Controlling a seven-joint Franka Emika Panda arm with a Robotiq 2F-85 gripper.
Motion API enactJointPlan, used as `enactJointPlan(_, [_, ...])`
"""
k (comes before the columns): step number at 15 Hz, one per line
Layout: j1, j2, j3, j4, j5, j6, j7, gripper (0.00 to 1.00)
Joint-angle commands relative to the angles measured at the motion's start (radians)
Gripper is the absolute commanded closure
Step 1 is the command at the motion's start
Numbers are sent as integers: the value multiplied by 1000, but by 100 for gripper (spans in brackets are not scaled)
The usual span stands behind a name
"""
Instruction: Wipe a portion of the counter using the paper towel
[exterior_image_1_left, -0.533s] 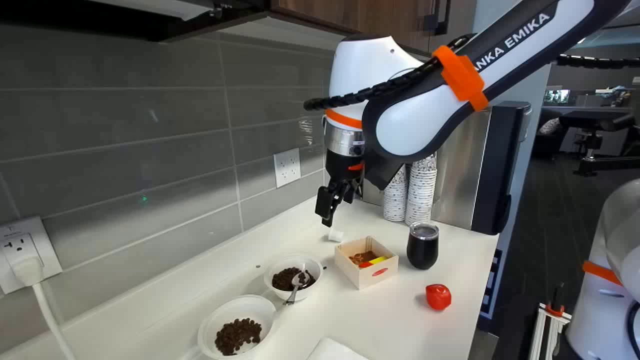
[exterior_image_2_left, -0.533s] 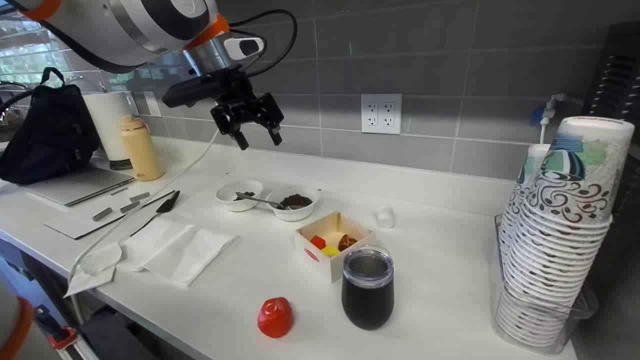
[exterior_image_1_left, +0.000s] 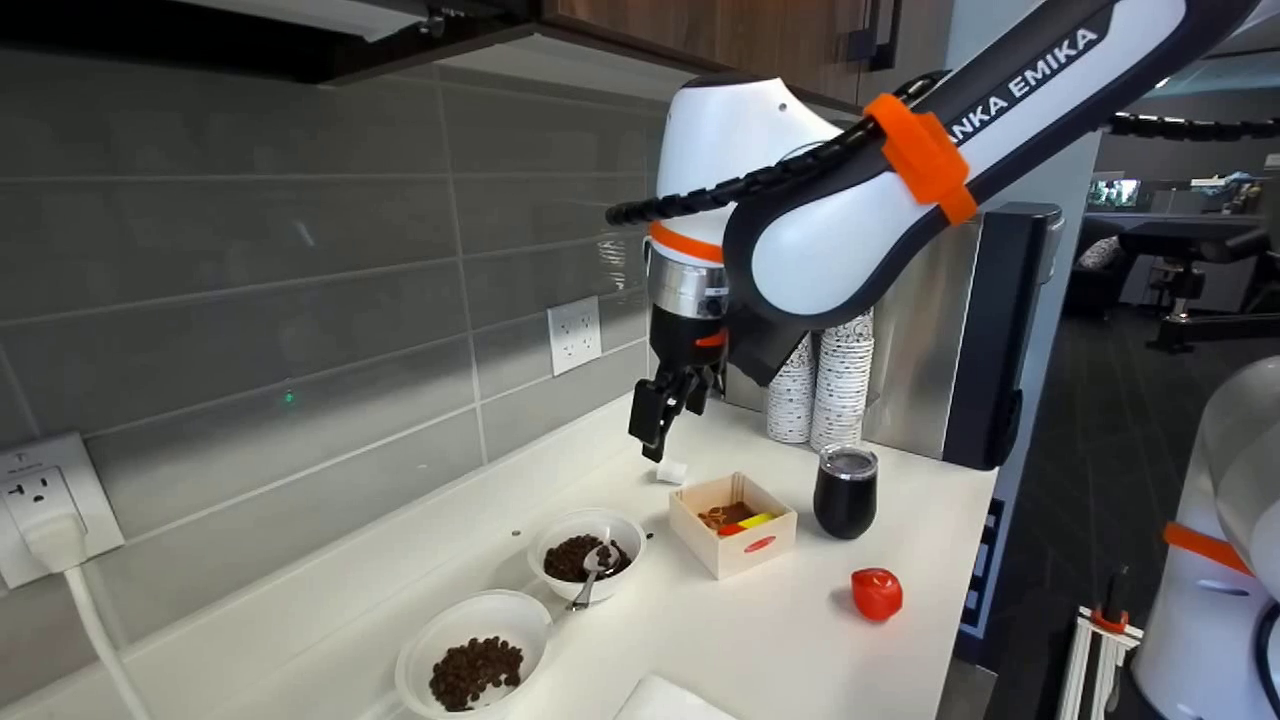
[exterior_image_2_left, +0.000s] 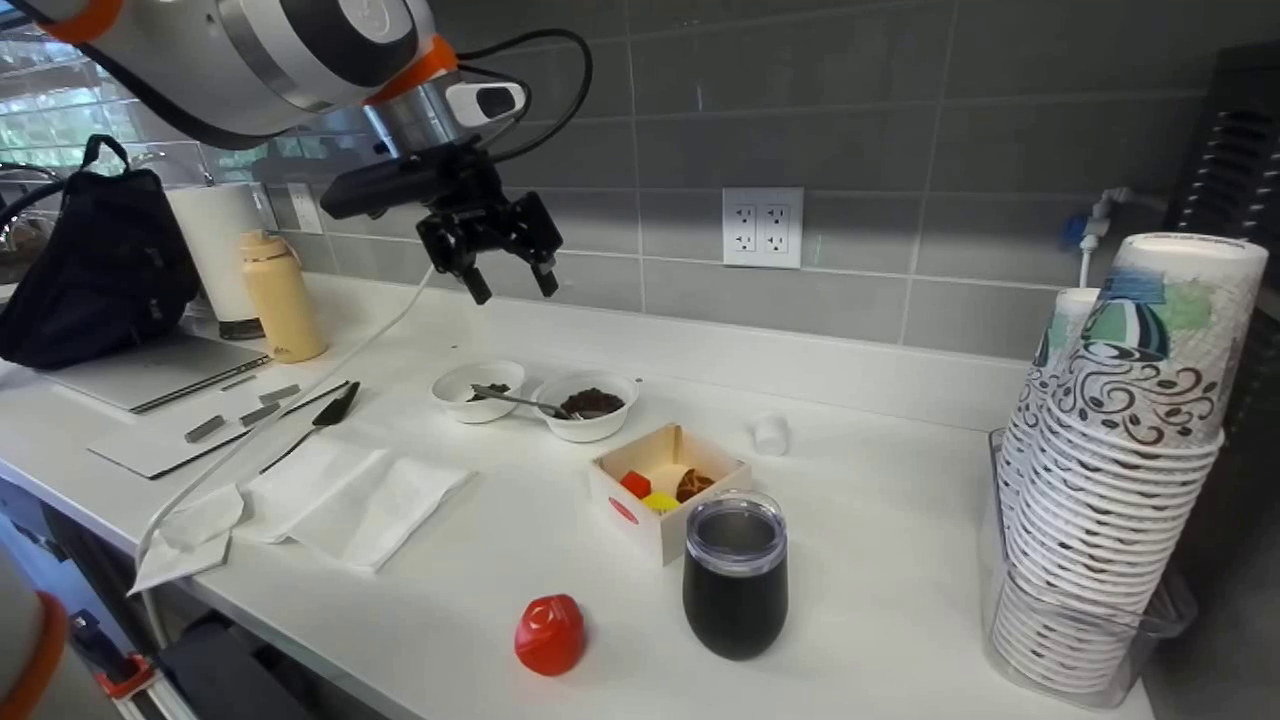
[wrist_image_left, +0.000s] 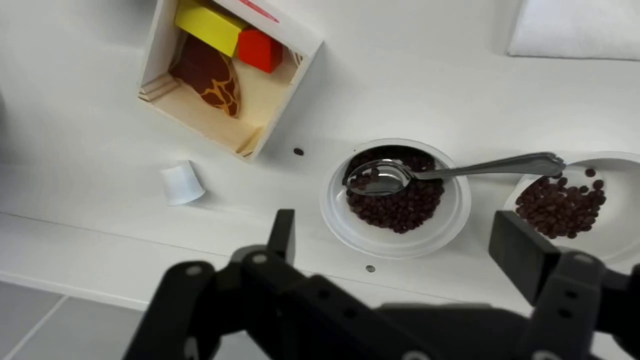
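Hovering over the bench (exterior_image_2_left: 860, 600), the hand (exterior_image_2_left: 514, 284) shows us spread fingers (wrist_image_left: 522, 252) with nothing held between them, ready, we judge, for a grasp not yet made. The paper towel (exterior_image_2_left: 350, 500) lies creased near the front edge, presumably for easy reach. A dark speck (wrist_image_left: 298, 151) (spilled food, we suspect) sits between bowl (wrist_image_left: 450, 220) and wooden box (wrist_image_left: 205, 121), one likely reason to wipe.

free counter (exterior_image_2_left: 530, 520) btwn paper towel (exterior_image_2_left: 370, 505) & box (exterior_image_2_left: 645, 530), obsts: tumbler (exterior_image_2_left: 735, 600) by box, bowls (exterior_image_2_left: 585, 432) w/ spoon (wrist_image_left: 440, 174), cable (exterior_image_1_left: 104, 640)

White lettering (exterior_image_1_left: 1022, 86) "ANKA EMIKA" on the robot arm (exterior_image_1_left: 850, 230)
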Motion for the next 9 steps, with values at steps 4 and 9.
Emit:
enactJointPlan(4, [195,-49,-19,-61,208,0,-31,0])
enactJointPlan(9, [300,-64,60,-109,311,4,75,0])
